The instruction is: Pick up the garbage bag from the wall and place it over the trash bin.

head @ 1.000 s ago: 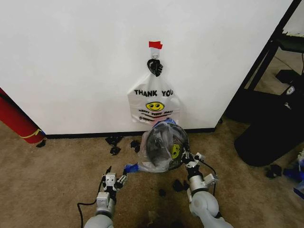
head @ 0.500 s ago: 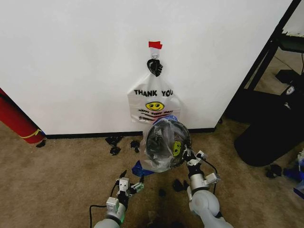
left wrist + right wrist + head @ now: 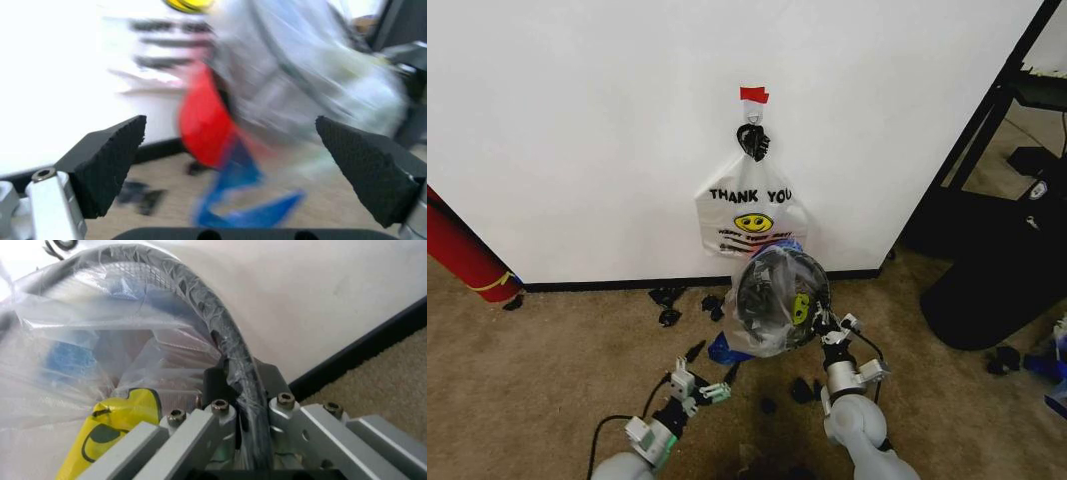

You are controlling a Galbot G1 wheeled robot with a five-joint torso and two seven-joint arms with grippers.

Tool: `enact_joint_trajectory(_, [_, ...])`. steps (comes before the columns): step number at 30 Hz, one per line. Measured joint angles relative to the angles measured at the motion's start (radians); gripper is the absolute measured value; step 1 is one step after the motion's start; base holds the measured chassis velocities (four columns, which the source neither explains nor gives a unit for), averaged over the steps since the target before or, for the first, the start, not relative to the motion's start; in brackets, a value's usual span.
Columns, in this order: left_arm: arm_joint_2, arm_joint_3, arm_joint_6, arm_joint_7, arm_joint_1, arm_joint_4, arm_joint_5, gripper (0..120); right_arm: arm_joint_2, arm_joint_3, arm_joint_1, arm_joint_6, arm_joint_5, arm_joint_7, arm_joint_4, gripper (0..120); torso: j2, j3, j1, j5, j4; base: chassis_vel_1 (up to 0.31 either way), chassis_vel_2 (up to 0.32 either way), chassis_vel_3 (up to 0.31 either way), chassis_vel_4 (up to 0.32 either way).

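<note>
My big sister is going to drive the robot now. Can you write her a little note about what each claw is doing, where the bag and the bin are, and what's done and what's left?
Right gripper: shut on the trash bin's rim, holding the bin tipped with its opening facing the robot, near the wall.
Left gripper: open, holding nothing, low over the carpet and pointing at the blue flap of the garbage bag hanging under the bin.
Done: the translucent garbage bag is off the wall and draped over the bin's mouth.
Left: the lower left side looks loose; that edge probably needs pulling around the rim.
The translucent THANK YOU bag hangs on the hook.
</note>
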Motion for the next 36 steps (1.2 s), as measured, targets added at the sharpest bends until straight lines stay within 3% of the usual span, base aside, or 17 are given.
enact_joint_trajectory(5, [-0.001, -0.040, 0.068, -0.180, 0.018, -0.081, 0.033, 100, -0.011, -0.016, -0.012, 0.008, -0.021, -0.009, -0.006, 0, 0.000, 0.000, 0.000, 0.0000, 0.0002, 0.000, 0.000, 0.000, 0.000])
enact_joint_trajectory(12, [-0.004, -0.043, 0.078, -0.201, 0.035, -0.179, 0.035, 100, -0.048, -0.044, -0.035, 0.025, -0.072, -0.034, 0.024, 0, 0.000, 0.000, 0.000, 0.0001, 0.0001, 0.000, 0.000, 0.000, 0.000])
enact_joint_trajectory(18, [0.013, -0.059, -0.012, -0.088, 0.012, -0.205, 0.011, 100, -0.098, -0.056, -0.038, 0.064, -0.162, -0.128, 0.028, 0, 0.000, 0.000, 0.000, 0.0001, 0.0000, 0.000, 0.000, 0.000, 0.000])
enact_joint_trajectory(30, [0.083, -0.089, -0.001, -0.012, -0.037, -0.210, -0.079, 100, -0.125, -0.025, -0.022, 0.190, -0.272, -0.349, -0.033, 0, 0.000, 0.000, 0.000, 0.0001, 0.0001, 0.000, 0.000, 0.000, 0.000])
enact_joint_trajectory(32, [0.099, -0.095, 0.010, 0.024, -0.045, -0.205, -0.097, 100, -0.129, -0.014, -0.017, 0.224, -0.291, -0.396, -0.049, 0, 0.000, 0.000, 0.000, 0.0000, 0.0001, 0.000, 0.000, 0.000, 0.000])
enact_joint_trajectory(36, [0.163, -0.127, 0.025, 0.234, -0.079, -0.152, -0.139, 100, -0.156, 0.011, -0.002, 0.294, -0.315, -0.555, -0.071, 0, 0.000, 0.000, 0.000, 0.0000, 0.0000, 0.000, 0.000, 0.000, 0.000])
